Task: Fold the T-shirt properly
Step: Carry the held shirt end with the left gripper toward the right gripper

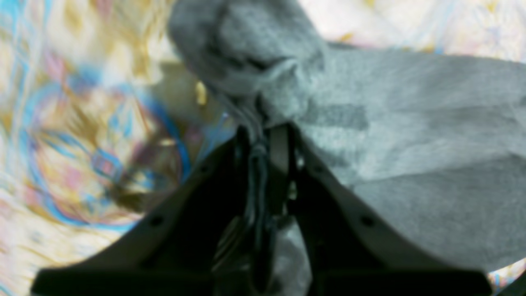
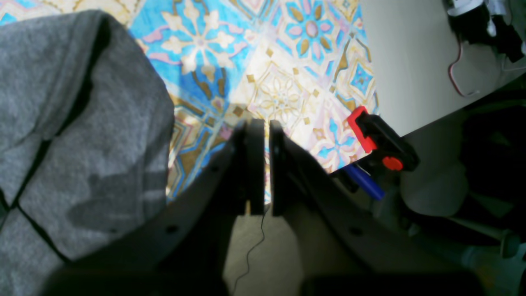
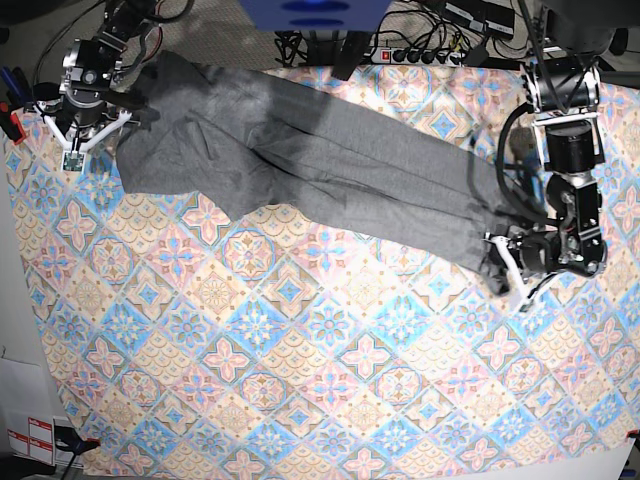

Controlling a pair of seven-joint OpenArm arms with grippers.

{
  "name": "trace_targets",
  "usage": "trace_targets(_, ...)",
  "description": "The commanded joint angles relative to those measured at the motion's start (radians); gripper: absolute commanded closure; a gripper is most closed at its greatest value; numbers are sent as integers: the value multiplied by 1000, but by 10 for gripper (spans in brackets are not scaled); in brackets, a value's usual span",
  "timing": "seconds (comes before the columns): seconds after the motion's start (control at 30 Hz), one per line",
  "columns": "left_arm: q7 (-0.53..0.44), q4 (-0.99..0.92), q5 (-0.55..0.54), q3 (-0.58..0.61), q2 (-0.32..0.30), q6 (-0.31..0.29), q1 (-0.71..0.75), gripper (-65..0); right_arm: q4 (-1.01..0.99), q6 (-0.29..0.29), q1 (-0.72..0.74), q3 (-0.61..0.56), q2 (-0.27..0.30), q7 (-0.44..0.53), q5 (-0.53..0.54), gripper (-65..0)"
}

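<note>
The left gripper (image 1: 263,135) pinched the T-shirt (image 3: 300,160); the right gripper (image 2: 263,164) was closed on nothing beside it.

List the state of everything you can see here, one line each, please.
T-shirt: stretched in a long band across the tablecloth, one end pinched.
Left gripper: shut on the T-shirt's fabric.
Right gripper: shut, holding nothing, beside the shirt's other end.
Tablecloth: spread flat.
Red clamp: clipped at the cloth's edge.

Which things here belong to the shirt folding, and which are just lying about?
Job: T-shirt; left gripper, shut on it; right gripper, shut on nothing.
Lying about: red-and-black clamp; power strip; tablecloth.
</note>
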Motion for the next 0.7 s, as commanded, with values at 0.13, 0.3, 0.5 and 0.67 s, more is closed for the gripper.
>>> trace_targets(0.13, 146, 325, -21, 108, 70, -9, 11, 0, 17, -11, 35, 4, 7, 16, 1, -23)
trace_targets(0.3, 230, 449, -21, 269, 130, -9, 5, 0, 11, -11, 37, 3, 7, 16, 1, -23)
trace_targets(0.5, 286, 470, -9, 556, 213, -9, -16, 0, 8, -11, 37, 1, 7, 16, 2, -23)
trace_targets(0.67, 286, 470, -8, 721, 262, -9, -16, 0, 8, -11, 37, 1, 7, 16, 2, -23)
